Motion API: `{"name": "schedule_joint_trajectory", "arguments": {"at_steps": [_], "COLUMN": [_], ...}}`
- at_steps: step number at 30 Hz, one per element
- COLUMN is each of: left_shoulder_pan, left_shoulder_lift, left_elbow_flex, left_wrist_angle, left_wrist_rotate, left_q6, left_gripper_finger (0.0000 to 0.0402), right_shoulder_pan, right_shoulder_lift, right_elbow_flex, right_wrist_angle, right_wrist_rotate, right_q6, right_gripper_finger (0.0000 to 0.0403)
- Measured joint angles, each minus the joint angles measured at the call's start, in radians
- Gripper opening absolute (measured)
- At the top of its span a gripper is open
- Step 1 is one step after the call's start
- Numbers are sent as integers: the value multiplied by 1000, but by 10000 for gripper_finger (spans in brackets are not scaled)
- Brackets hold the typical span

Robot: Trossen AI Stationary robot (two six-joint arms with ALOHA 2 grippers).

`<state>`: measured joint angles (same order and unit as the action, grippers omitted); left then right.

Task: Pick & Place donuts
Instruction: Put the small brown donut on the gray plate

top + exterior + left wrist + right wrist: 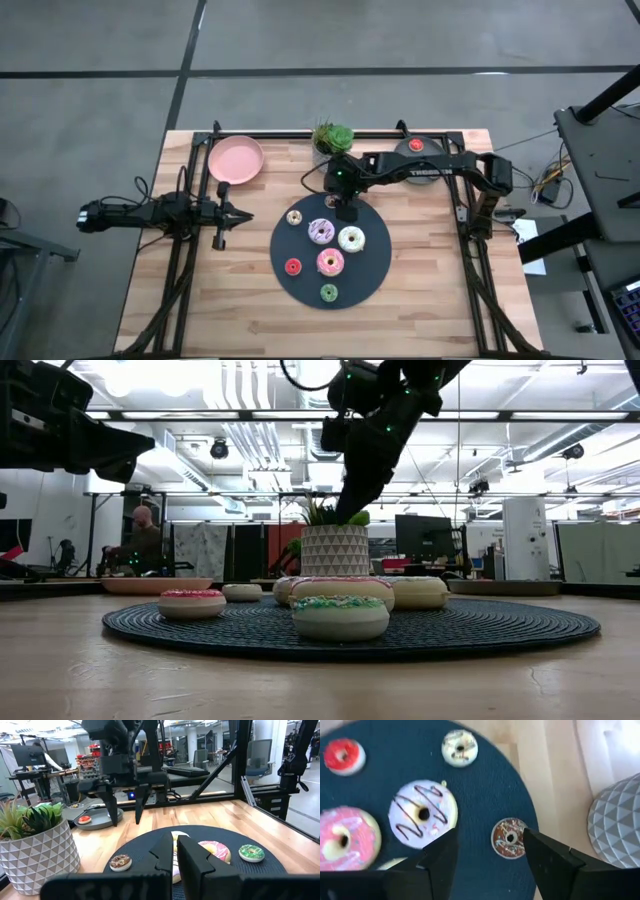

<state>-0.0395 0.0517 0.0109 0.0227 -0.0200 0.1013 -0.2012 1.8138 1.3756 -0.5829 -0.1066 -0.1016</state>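
At the far edge of the dark mat point(372, 268), the brown donut point(510, 838) lies flat just beneath the right claw point(490, 851), released; the left claw point(243, 215), clenched, waits farther off

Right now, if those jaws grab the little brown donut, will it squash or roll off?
The brown donut looks like a hard, glossy toy, so it probably keeps its shape. It lies flat on the dark mat, so rolling seems unlikely. Being small and low, it might slip from the right gripper.
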Motion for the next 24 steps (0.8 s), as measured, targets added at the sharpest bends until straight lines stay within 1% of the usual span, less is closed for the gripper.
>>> {"name": "schedule_joint_trajectory", "arguments": {"at_steps": [8, 15, 18, 24], "left_shoulder_pan": [0, -1, 0, 0], "left_shoulder_lift": [3, 4, 4, 3], "left_elbow_flex": [0, 0, 0, 0], "left_wrist_angle": [0, 0, 0, 0], "left_wrist_rotate": [0, 0, 0, 0], "left_q6": [0, 0, 0, 0], "left_gripper_finger": [0, 0, 0, 0], "right_shoulder_pan": [-5, -8, -12, -16], "right_shoulder_lift": [51, 70, 74, 79], "right_elbow_flex": [6, 5, 6, 6], "right_wrist_angle": [-11, -11, -7, -3], "right_wrist_rotate": [-8, -11, -4, 2], "right_q6": [-41, -62, -63, -70], "right_gripper_finger": [217, 220, 236, 289]}}
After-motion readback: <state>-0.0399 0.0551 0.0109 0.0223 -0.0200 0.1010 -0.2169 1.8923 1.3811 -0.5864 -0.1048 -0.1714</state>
